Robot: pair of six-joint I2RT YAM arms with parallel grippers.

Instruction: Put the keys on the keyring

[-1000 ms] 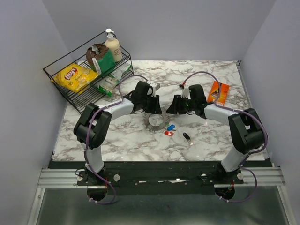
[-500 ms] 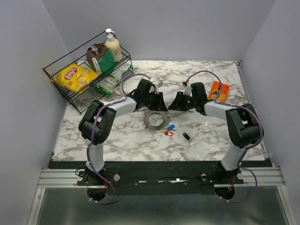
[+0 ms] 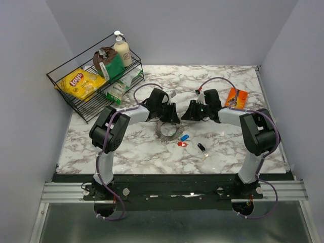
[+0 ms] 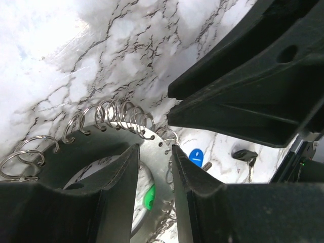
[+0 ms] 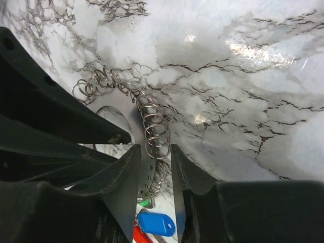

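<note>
Top view first: my left gripper point(image 3: 171, 112) and right gripper point(image 3: 187, 112) sit nose to nose mid-table, arms folded low with the elbows swung out wide. The big flat grey metal ring with wire loops round its rim point(image 3: 168, 132) lies just nearside of both tips. The tiny blue-headed key point(image 3: 184, 137), red-headed key point(image 3: 181, 144) and black-headed key point(image 3: 201, 148) lie loose to its right. The black wire basket point(image 3: 78, 55) and orange packet point(image 3: 236, 98) are well apart from it, with bare marble point(image 3: 126, 147) towards me.

Left wrist: fingers point(image 4: 119, 177) drawn close, and the ring's rim shows through the slot. I'm not pinching anything yet. My right gripper crowds the upper right.

Right wrist: fingers point(image 5: 121, 177) also drawn close over the loops, nothing pinched either. Open marble beyond.
</note>
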